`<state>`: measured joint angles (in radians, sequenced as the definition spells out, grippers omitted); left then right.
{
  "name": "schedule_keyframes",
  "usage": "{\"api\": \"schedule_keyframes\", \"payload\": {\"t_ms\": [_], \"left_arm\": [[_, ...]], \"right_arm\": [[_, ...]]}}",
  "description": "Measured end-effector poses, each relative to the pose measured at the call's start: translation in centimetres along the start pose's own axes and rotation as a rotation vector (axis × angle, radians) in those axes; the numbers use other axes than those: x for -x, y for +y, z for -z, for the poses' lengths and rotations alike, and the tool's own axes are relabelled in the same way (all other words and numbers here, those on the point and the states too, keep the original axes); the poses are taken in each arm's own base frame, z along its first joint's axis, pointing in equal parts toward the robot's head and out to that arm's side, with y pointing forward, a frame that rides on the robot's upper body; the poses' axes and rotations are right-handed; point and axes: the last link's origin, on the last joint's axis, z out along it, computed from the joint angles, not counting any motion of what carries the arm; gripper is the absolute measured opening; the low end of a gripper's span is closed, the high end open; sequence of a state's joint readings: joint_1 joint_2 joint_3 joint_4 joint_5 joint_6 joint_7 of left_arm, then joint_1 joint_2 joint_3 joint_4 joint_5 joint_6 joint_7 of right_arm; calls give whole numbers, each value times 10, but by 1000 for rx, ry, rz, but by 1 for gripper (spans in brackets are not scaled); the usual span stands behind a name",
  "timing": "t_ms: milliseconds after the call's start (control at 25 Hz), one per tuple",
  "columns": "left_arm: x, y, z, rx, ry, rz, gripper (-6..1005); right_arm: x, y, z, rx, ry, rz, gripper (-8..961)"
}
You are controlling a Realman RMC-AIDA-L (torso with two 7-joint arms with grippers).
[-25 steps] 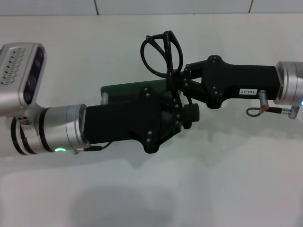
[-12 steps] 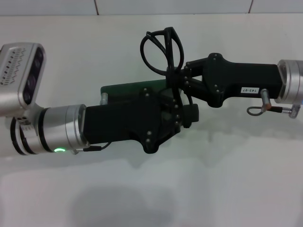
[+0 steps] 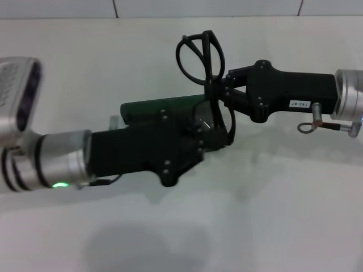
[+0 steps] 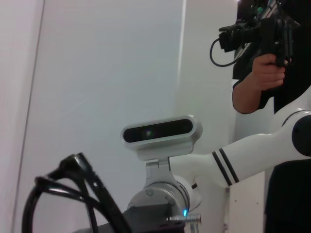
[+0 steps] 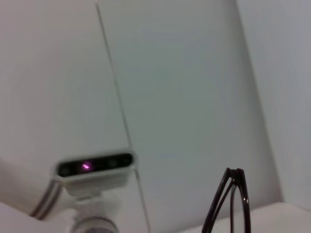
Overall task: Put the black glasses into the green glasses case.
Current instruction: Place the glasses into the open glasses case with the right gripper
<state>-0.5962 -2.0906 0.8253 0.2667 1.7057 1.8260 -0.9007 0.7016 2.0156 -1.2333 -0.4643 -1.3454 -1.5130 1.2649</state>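
- Since a second ago our left gripper (image 3: 212,133) has drawn back toward the left, and the glasses (image 3: 201,54) have shifted a little to the right with the right gripper (image 3: 218,88).
- Our right jaws are clamped on the glasses, which stand upright above the bench (image 3: 272,215), lenses up, one temple hanging down.
- Our left gripper sits over the case (image 3: 153,107), hiding most of it; we cannot tell how its jaws stand.
- The case lies just below and to the left of the glasses, under the left gripper.
- The left wrist view shows the glasses (image 4: 73,194) close by; the right wrist view shows them (image 5: 231,201) edge-on.
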Motion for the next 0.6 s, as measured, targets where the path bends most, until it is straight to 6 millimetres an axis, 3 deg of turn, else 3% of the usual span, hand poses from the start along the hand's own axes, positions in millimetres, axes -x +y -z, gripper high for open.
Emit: {"api": "schedule_keyframes", "payload": {"t_ms": [320, 600], "left_arm": [[22, 9, 60, -207, -118, 20, 5], [47, 21, 106, -418, -245, 32, 5]], "right_arm": [[-1, -16, -6, -49, 189, 166, 117], [8, -27, -35, -12, 359, 326, 123]]}}
